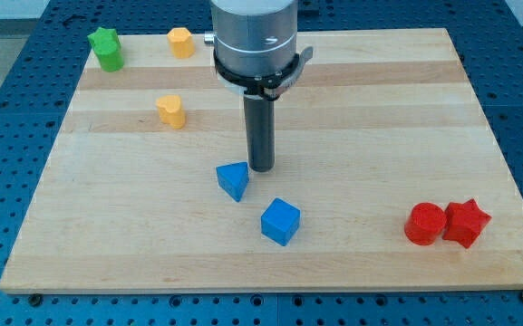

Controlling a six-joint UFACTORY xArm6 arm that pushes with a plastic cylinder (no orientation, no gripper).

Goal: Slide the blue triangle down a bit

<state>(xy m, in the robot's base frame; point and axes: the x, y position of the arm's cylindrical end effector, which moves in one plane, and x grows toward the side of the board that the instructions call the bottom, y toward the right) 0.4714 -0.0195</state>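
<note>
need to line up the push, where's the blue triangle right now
The blue triangle lies near the board's middle, just below and to the view's left of my tip, with the blue cube close at its lower right.

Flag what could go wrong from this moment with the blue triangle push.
My tip sits at the blue triangle's upper right, off-centre, so a downward push may spin it or send it toward the view's left. The blue cube lies close below and right; the tip might clip it on a long stroke.
</note>
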